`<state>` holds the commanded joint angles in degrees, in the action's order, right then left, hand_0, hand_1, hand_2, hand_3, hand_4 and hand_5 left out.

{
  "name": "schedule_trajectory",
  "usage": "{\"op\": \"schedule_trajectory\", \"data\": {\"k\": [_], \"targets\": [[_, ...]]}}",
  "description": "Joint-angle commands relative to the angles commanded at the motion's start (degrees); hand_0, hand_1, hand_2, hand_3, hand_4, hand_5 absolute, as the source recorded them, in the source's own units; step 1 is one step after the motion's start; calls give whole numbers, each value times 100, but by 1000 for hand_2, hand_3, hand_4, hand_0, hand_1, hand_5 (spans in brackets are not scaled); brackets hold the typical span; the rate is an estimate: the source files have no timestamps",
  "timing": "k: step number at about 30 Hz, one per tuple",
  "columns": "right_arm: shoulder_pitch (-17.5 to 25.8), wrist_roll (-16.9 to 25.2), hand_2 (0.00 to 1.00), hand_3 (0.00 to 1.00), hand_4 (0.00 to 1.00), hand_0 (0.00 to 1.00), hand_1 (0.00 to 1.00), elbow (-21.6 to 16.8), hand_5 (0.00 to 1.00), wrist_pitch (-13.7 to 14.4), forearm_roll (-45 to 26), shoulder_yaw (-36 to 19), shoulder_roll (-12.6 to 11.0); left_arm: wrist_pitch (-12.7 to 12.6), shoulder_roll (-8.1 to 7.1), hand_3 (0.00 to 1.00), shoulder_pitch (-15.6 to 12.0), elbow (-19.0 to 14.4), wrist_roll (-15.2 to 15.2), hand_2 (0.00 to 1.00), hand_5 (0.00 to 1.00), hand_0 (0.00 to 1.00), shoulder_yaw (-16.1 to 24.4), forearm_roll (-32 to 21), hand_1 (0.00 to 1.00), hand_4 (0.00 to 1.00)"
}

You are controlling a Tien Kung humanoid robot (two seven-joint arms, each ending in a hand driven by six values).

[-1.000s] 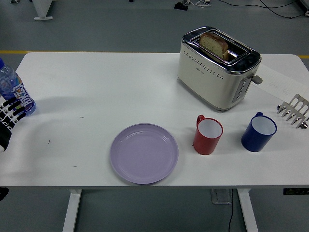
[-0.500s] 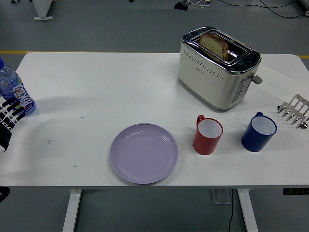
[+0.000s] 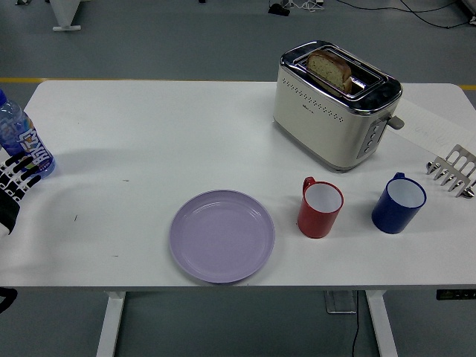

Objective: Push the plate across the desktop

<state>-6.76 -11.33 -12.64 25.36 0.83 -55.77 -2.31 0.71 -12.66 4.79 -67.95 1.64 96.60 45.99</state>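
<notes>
Only partly in frame, left hand [image 3: 15, 178], grip unclear, far from plate [image 3: 222, 236].

A single head view is looking down and forward from high on the robot's side, taking in nearly the whole white table [image 3: 149, 119]. The table's near edge is running along the picture's bottom, its far edge near the top with grey floor beyond. The table's left and right ends are reaching the picture's side edges.
</notes>
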Motion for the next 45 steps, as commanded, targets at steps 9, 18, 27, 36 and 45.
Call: {"op": "schedule_trajectory", "data": {"k": [9,18,27,36,45], "targets": [[20,-23,576,578,306,549,460,-9,445,8,47,-21,9,-56,7,701,-31,18,12,735,998,782,-7,-15,762,555],[32,-22,576,579,306,549,460,-7,445,0,60,-30,16,-98,0,700,-50,17,15,734,998,782,-26,-16,760,554],[-4,-10,576,579,306,550,460,1,445,-15,32,-9,11,-107,-7,700,-54,14,12,723,998,779,1,-11,752,553],[-27,-7,576,579,306,549,460,7,446,-30,46,-9,3,-108,-9,699,-67,5,13,722,998,778,46,-8,752,553],[-52,1,577,579,305,550,460,11,444,-48,35,4,3,-106,-13,699,-36,-2,12,719,998,778,57,-6,748,553]]}}
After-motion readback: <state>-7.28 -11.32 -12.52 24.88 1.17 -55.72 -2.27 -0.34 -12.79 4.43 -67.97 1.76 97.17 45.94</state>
